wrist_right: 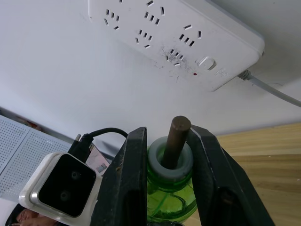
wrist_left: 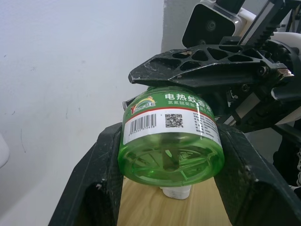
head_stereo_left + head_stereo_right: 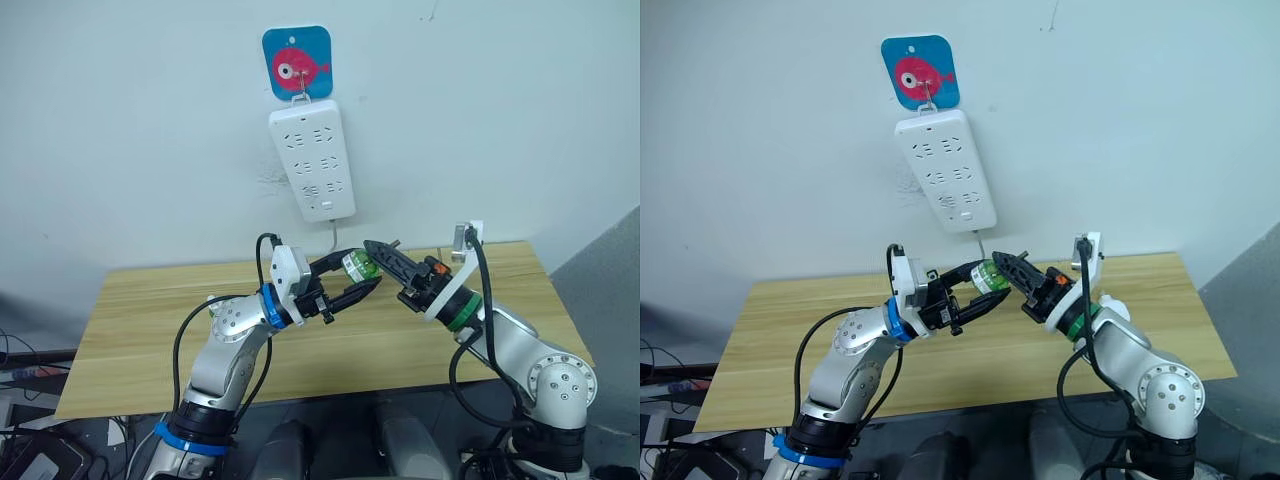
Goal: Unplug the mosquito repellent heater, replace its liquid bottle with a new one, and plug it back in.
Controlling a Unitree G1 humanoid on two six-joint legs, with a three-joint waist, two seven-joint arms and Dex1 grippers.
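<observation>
Bottle held between both grippers below the power strip

Bottle (image 2: 171, 141) of green translucent plastic hangs in the air below the power strip (image 3: 312, 160), above the wooden surface (image 3: 130, 330), with both arms on it. The left gripper (image 3: 358, 277) has its fingers (image 2: 101, 179) pinching the bottle's round body from either side, base toward its wrist camera. The right gripper (image 3: 378, 253) has its fingers (image 1: 127, 183) closed on the neck, just beside the grey collar (image 1: 170, 162) from which a dark wick (image 1: 178, 139) stands out.

Handling judgement: the bottle looks light and rigid, but its wall is smooth, glossy and curved, so it is likely to slip or rotate under a light pinch. The labelled body is the safer place to grip; the wick appears slender and should take no load. Whether liquid remains inside cannot be told for certain.

The power strip hangs on the wall from a hook with a pink fish sign (image 3: 297, 62); all its sockets appear empty. A small white object (image 2: 175, 191) shows beyond the bottle in the left wrist view; it may be the mosquito repellent heater, though too little of it shows to confirm.
</observation>
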